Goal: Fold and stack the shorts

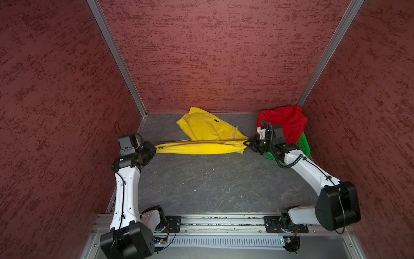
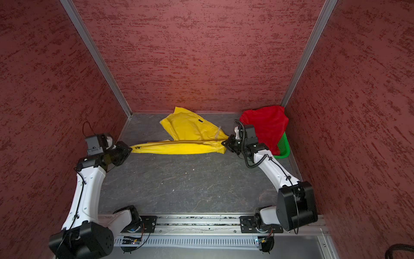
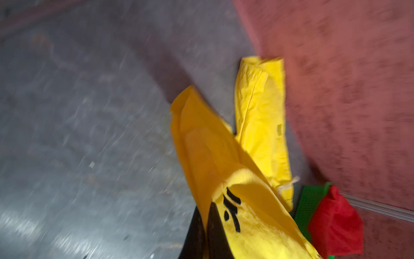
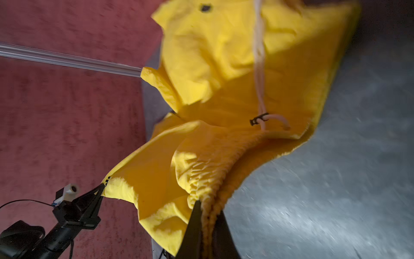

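Smooth yellow shorts (image 1: 201, 149) stretch taut between the left gripper (image 1: 155, 149) and right gripper (image 1: 248, 142), each clamped on one end. Red mesh shorts (image 1: 284, 123) drape over the perforated green basket (image 1: 305, 144), mostly hiding it.

green basket (image 1: 305, 143) mostly hidden under red shorts (image 1: 287, 122), wrist views blurred
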Available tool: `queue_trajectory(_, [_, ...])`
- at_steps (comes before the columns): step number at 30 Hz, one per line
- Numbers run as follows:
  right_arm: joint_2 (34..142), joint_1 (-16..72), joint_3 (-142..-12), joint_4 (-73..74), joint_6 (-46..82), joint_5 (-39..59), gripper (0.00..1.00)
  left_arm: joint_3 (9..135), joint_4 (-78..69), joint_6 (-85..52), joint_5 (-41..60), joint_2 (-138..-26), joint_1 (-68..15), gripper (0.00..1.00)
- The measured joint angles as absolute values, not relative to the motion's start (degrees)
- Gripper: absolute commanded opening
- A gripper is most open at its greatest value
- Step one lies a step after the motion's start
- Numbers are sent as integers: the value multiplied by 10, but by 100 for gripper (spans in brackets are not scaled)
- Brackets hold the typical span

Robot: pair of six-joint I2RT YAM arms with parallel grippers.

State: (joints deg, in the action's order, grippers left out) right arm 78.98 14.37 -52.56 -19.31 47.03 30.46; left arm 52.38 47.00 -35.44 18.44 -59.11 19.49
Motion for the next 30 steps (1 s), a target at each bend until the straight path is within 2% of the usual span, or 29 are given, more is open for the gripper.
queue_trajectory(6, [745,182,-439,-221,492,286,0,493,545,-372,163,-539,194,0])
queue_trajectory(12, [651,208,-378,-307,526,263,0,508,616,-380,142,-486,181,0])
queue_trajectory(20, [489,211,-319,-443,600,239,0,543,679,-383,118,-439,117,0])
queue_trajectory(24, [486,211,-333,-445,625,237,0,603,688,-376,98,-482,84,0])
queue_trajectory(30, [571,207,-459,-478,611,211,0,712,661,-331,50,-588,39,0])
